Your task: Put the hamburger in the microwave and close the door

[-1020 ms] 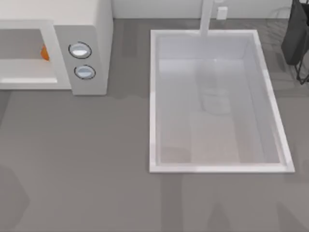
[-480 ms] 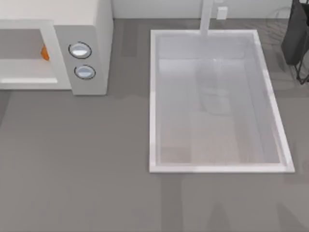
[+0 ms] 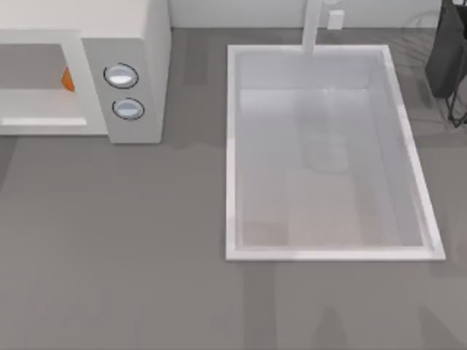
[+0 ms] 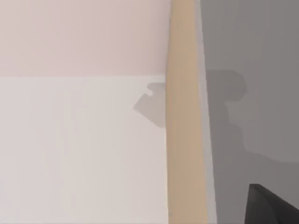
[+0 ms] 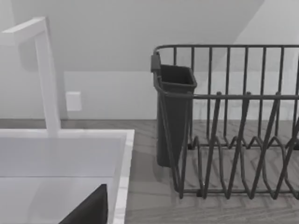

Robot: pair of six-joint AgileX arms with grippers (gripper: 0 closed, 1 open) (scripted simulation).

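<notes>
Closing the door is the step we judge to be in hand, since the hamburger (image 3: pixel 67 79) already sits inside the microwave (image 3: pixel 139 44) at the far left of the table, an orange sliver against the right wall of the open cavity, just left of the two knobs (image 3: pixel 121 76).

To do it well, we would press flat and steady on the door's outer face, sweep it round in one even arc, and keep pushing until it seats flush against the front, without knocking the appliance backward.

Our left wrist view looks close onto a pale flat panel with a tan edge strip (image 4: pixel 184 116) running beside grey table; we take this to be near the door, though we cannot say for certain. A dark corner at that view's edge may be part of our left pincer, and we cannot tell how far its fingers are spread or whether they hold anything.

Our right arm is parked at the far right, its camera facing the sink (image 5: pixel 122 154), the tap (image 5: pixel 46 74) and a dark dish rack (image 5: pixel 233 140); its pincer's opening we likewise cannot tell. How the hamburger lies relative to either pincer cannot be judged.
</notes>
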